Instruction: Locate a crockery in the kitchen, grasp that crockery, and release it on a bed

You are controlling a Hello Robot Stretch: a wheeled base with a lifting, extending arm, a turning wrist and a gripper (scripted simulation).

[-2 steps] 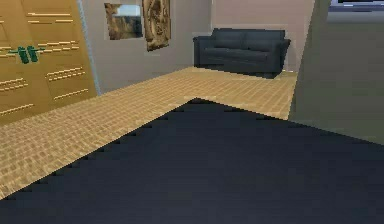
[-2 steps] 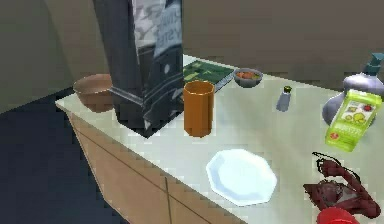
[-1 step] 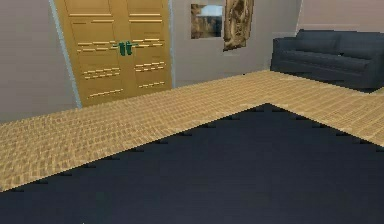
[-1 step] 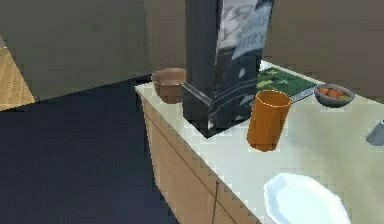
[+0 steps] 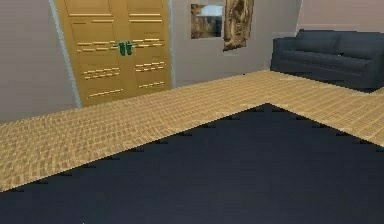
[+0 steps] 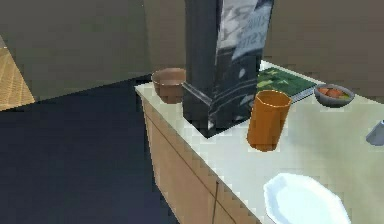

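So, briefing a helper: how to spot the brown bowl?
On the pale counter stands a tall dark box. The bowl sits just left of it, at the counter's corner. It is brown and low, unlike the tall orange cup and flat white plate.

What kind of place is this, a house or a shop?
Most likely a house, a living room beside a kitchen counter. It has a dark blue sofa, yellow double doors, and a counter holding a brown bowl, an orange cup and a white plate.
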